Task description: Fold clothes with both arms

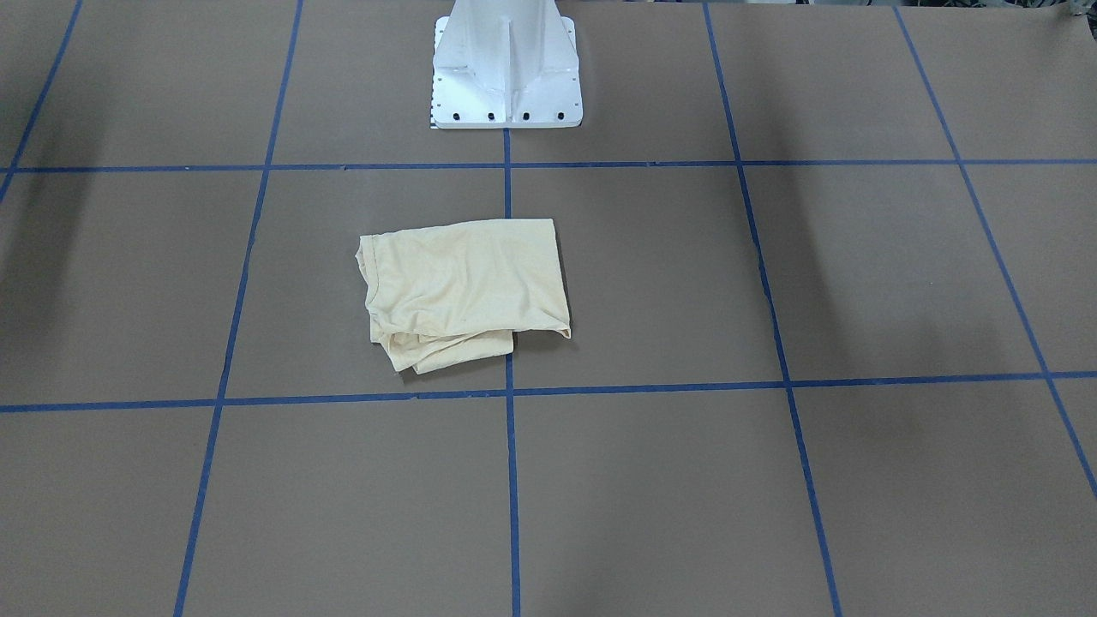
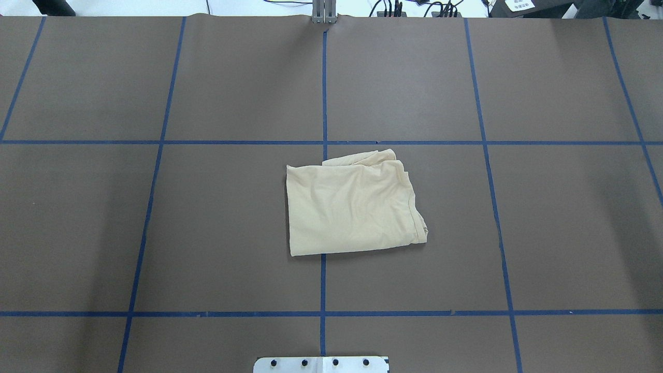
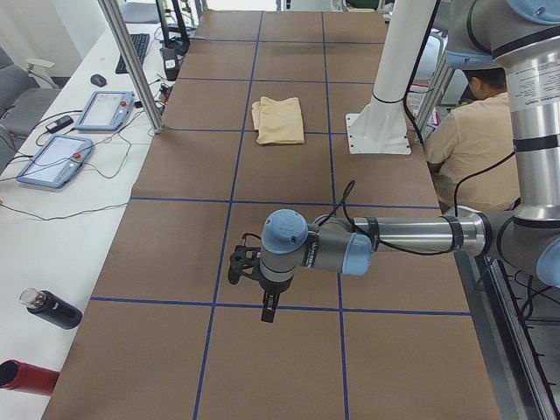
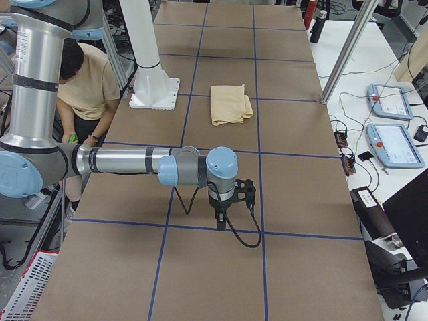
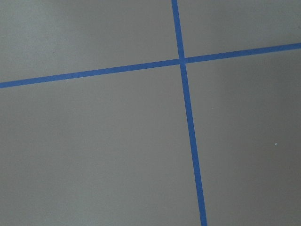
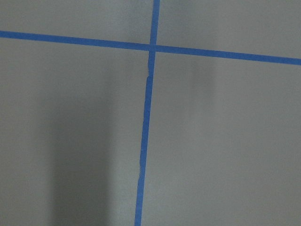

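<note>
The clothes are a single pale cream-yellow shirt (image 1: 467, 287), folded into a rough rectangle in the middle of the brown table (image 2: 352, 204), with looser layers bunched at one edge. No print shows. It is small and far off in both side views (image 3: 278, 120) (image 4: 229, 103). Neither arm reaches into the overhead or front-facing view. My left gripper (image 3: 267, 308) hangs above bare table far from the shirt, pointing down; my right gripper (image 4: 221, 223) does the same at the other end. Whether either is open or shut I cannot tell. Both wrist views hold only table and blue tape.
The white pedestal (image 1: 506, 68) stands at the robot's edge of the table, close to the shirt. A person (image 3: 477, 140) sits behind it. Control tablets (image 3: 83, 131) and bottles (image 3: 48, 308) lie on the side bench. Blue tape lines (image 2: 323, 140) grid the table.
</note>
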You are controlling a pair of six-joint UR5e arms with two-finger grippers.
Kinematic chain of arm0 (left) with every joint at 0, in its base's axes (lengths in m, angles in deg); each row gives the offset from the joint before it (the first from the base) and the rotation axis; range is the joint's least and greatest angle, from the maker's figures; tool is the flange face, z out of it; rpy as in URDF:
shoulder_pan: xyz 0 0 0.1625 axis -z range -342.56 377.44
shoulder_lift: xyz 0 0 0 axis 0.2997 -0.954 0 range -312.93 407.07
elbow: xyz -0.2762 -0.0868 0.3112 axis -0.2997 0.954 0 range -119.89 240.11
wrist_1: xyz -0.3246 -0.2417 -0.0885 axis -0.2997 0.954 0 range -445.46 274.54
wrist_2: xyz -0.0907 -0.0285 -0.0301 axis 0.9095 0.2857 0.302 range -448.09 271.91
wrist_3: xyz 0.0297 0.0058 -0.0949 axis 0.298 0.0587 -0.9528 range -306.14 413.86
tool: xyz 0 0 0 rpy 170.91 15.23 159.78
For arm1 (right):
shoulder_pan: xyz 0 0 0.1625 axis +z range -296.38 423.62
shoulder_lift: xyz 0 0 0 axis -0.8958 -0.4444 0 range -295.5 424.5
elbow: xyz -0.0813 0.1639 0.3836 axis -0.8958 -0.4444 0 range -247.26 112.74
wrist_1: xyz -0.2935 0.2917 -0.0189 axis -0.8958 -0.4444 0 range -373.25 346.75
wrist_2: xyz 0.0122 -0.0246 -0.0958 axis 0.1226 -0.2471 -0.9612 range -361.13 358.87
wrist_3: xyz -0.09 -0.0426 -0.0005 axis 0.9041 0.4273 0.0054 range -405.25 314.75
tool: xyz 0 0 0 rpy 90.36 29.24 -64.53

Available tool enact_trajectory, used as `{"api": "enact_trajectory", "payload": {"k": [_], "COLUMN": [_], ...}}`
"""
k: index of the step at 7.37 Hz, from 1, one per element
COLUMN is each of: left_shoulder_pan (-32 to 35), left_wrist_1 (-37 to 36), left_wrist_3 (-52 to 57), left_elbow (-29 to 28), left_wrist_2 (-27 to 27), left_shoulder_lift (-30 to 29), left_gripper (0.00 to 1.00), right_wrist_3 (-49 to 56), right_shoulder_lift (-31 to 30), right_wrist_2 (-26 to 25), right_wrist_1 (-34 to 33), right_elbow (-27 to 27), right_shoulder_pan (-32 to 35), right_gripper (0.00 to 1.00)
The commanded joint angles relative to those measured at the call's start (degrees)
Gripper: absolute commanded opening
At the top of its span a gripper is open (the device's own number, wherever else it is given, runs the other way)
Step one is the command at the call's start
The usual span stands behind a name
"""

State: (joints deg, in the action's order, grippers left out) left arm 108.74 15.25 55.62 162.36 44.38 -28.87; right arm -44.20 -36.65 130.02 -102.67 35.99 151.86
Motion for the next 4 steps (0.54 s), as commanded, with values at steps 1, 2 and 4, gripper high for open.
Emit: {"api": "enact_trajectory", "payload": {"k": [1,2,4], "left_shoulder_pan": [0.0,0.0,0.0], "left_wrist_1": [0.0,0.0,0.0], "left_wrist_3": [0.2,0.2,0.4], "left_elbow": [0.0,0.0,-0.2], "left_wrist_2": [0.0,0.0,0.0], "left_shoulder_lift": [0.0,0.0,0.0], "left_gripper": [1.0,1.0,1.0], "right_wrist_3": [0.0,0.0,0.0], "right_shoulder_lift": [0.0,0.0,0.1], "right_wrist_2": [0.2,0.2,0.4], "right_wrist_1": [0.0,0.0,0.0], "right_elbow": [0.0,0.0,0.1], "right_shoulder_pan": [-0.1,-0.2,-0.4], "right_gripper": [1.0,1.0,1.0]}}
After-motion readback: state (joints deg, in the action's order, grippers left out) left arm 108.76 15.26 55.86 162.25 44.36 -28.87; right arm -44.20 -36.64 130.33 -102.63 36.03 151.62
